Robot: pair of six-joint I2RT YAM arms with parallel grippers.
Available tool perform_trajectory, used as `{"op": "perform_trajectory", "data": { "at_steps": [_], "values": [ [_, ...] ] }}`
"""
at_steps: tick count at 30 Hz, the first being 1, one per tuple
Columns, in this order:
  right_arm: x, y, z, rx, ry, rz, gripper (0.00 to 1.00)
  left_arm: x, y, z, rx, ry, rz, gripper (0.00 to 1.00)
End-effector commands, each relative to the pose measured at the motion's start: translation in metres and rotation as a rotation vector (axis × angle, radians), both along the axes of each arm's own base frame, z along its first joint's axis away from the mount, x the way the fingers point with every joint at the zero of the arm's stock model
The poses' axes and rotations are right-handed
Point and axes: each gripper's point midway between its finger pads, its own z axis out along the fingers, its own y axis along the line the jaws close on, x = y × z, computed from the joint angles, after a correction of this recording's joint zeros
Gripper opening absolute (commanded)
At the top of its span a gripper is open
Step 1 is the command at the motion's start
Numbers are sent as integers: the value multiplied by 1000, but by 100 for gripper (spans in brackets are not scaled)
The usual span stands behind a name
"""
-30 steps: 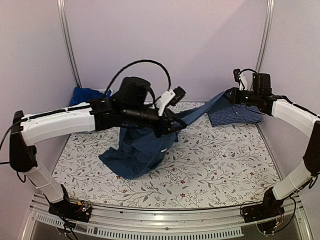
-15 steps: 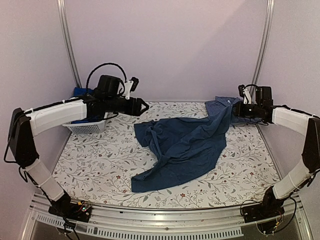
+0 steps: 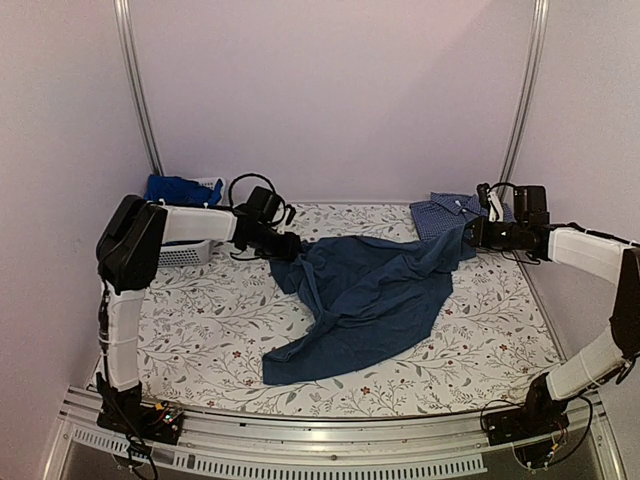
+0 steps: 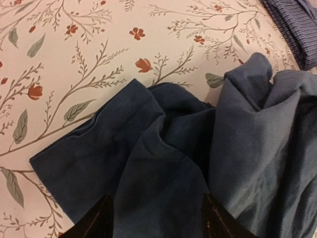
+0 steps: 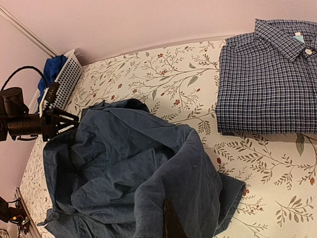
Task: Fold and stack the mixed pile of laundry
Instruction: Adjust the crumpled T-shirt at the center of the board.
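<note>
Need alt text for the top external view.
A crumpled dark blue garment lies on the floral tablecloth, its far right corner pinched in the right claw, the left claw at its left edge. A folded checked shirt lies behind the right claw; a white basket holding a royal-blue garment stands far left.

Top: high, looking down-forward; left wrist close, right wrist wider; all share navy garment.

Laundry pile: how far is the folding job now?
Done: the checked shirt lies folded at the far right. In hand: the dark blue garment lies crumpled mid-table, the right gripper pinching its corner, the left gripper open over its left edge. Left: folding it, plus the bright blue garment in the basket.
</note>
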Motion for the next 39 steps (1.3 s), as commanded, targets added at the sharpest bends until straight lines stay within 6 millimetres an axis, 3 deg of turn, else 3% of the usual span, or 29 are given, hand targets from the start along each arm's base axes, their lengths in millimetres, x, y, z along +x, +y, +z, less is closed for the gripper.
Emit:
{"op": "perform_trajectory", "data": {
  "at_steps": [1,8,13,14,16,19,21,23,25,28,29,31,32,35,39],
  "values": [
    [-1,3,19,18,-42,7,0,-36,-4,-33,97,98,-39,51],
    [6,2,24,2,-43,4,0,-162,22,-74,278,229,-56,19],
    [6,11,26,26,-49,61,0,-272,1,-78,280,327,-244,14],
    [5,13,27,33,-51,79,0,-287,-3,-75,273,336,-283,15],
    [3,20,24,53,-48,125,0,-298,-3,-62,237,333,-305,24],
    [-3,37,24,97,-57,222,0,-271,-4,-9,56,225,-270,37],
    [-8,50,24,113,-59,279,0,-233,6,34,-95,126,-196,48],
    [-15,65,23,119,-60,341,0,-188,30,70,-207,37,-86,51],
    [-22,79,20,120,-51,395,0,-146,57,88,-239,-23,26,52],
    [-33,92,19,137,-48,458,0,-99,73,87,-209,-41,81,53],
    [-36,95,19,143,-47,471,0,-87,70,73,-186,-18,75,54],
    [-40,96,20,147,-46,475,0,-67,55,73,-198,-13,38,58],
    [-43,94,21,145,-48,470,0,-58,33,67,-250,22,-26,62],
    [-45,92,22,136,-49,460,0,-52,4,55,-270,43,-108,71],
    [-45,87,28,117,-61,430,0,-58,-24,16,-212,112,-168,78]
  ]
}}
